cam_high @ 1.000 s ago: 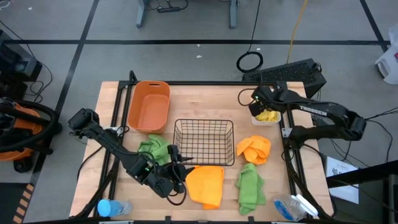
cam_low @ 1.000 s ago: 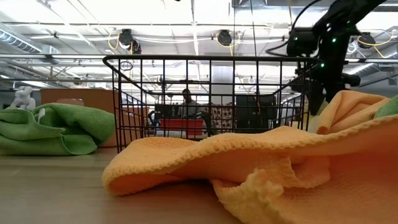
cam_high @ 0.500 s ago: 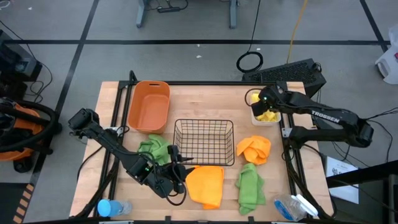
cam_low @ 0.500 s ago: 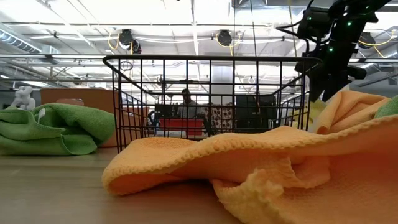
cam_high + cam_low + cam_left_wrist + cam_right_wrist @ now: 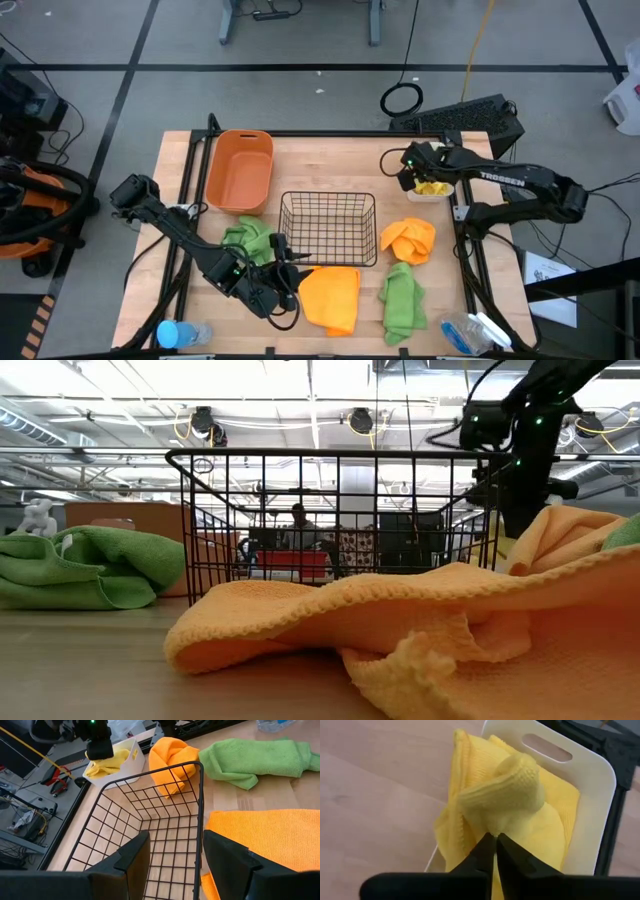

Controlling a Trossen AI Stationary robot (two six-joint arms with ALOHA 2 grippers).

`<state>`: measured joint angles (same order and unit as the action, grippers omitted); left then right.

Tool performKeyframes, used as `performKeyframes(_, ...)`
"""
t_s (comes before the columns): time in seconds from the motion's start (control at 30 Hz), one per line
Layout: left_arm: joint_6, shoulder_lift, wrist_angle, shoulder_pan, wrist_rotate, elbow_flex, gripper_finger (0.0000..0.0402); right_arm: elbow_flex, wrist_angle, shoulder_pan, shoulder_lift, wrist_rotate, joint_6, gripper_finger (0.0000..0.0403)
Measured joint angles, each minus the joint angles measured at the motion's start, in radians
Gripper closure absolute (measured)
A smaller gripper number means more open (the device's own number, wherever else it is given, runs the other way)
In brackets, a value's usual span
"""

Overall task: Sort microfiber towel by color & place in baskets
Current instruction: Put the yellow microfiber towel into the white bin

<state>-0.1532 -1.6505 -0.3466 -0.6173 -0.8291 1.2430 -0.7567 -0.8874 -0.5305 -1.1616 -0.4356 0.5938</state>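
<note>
A yellow towel (image 5: 520, 815) lies heaped in the white bin (image 5: 432, 186); one fold hangs over the bin's left wall. My right gripper (image 5: 495, 840) is shut, and it hovers at the bin's left rim (image 5: 410, 170) with its tips by that towel. My left gripper (image 5: 175, 865) stands open at the black mesh basket's (image 5: 328, 228) near-left corner, holding nothing. A green towel (image 5: 250, 240) lies left of the basket and an orange one (image 5: 330, 298) in front of it. To the basket's right lie a crumpled orange towel (image 5: 408, 240) and another green towel (image 5: 402, 300). The orange tub (image 5: 240, 170) stands at the far left. My right gripper's shut fingertips (image 5: 487, 842) point down at the yellow towel below its raised hump (image 5: 510, 785). I cannot tell whether they touch the cloth or pinch a layer of it.
A blue bottle (image 5: 175, 333) lies at the near left corner and a clear plastic bottle (image 5: 470, 333) at the near right. In the low view the orange towel (image 5: 400, 620) fills the foreground. Bare wood shows between the tub and the bin.
My right gripper went toward the table's right edge over the white bin, then came back toward the left to the bin's left rim. The towels on the table have stayed where they were.
</note>
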Motion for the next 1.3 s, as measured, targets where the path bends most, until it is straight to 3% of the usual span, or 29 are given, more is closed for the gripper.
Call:
performKeyframes(0.57, 0.000, 0.000, -0.001, 0.000, 0.018, 0.000, 0.0213, 0.111, 0.185, -0.034, -0.142, 0.042, -0.015, 0.0400)
performKeyframes(1.0, 0.001, 0.000, -0.003, 0.000, 0.018, 0.000, 0.0213, 0.113, 0.094, -0.033, 0.042, 0.080, 0.025, 0.0397)
performKeyframes(1.3, 0.001, 0.000, -0.003, 0.000, 0.017, 0.000, 0.0213, 0.113, 0.003, -0.022, 0.189, 0.043, 0.111, 0.0354)
